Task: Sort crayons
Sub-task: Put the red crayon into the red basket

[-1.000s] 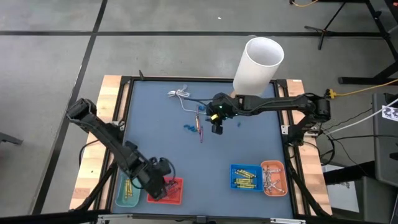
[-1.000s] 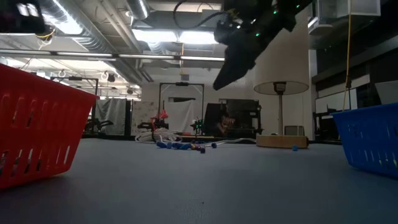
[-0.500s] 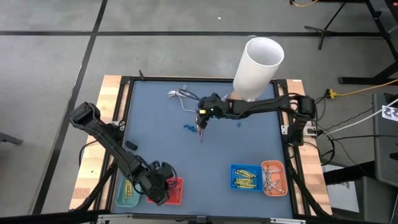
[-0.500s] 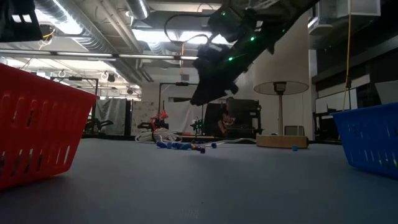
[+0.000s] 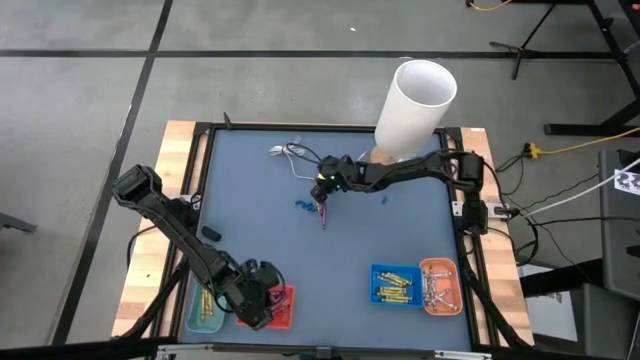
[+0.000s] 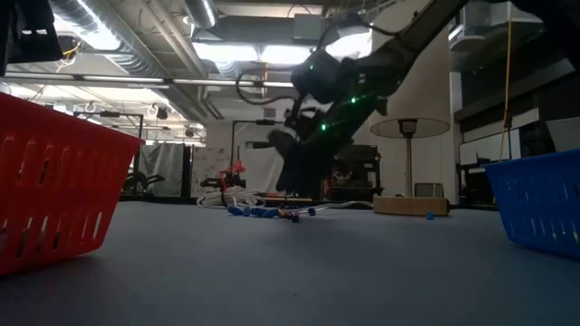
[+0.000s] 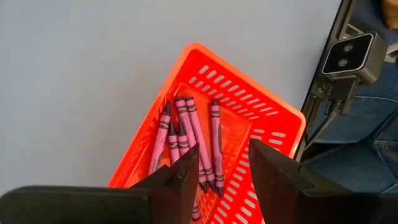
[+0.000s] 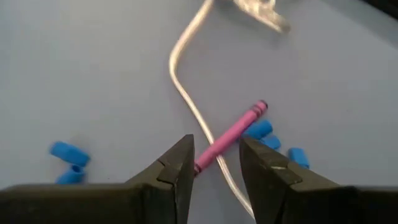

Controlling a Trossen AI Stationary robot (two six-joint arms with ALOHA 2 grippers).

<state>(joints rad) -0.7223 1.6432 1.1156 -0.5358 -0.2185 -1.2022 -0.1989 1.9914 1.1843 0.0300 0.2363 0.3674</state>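
Note:
A pink crayon lies on the blue-grey table over a thin white cable, far of the table's middle. My right gripper stands open low over it, slanting down, one finger on either side of the crayon's end. At the near left, my left gripper hangs open over the red basket, nothing between its fingers. Several pink crayons lie in that basket.
Small blue bits lie around the pink crayon. A teal basket with yellow crayons stands left of the red one. A blue basket and an orange basket stand near right. A tall white lamp stands at the far edge.
My right gripper has come down and gone toward the table's left, its wrist rolling, from high above the middle to just over the pink crayon. My left arm has stayed over the red basket.

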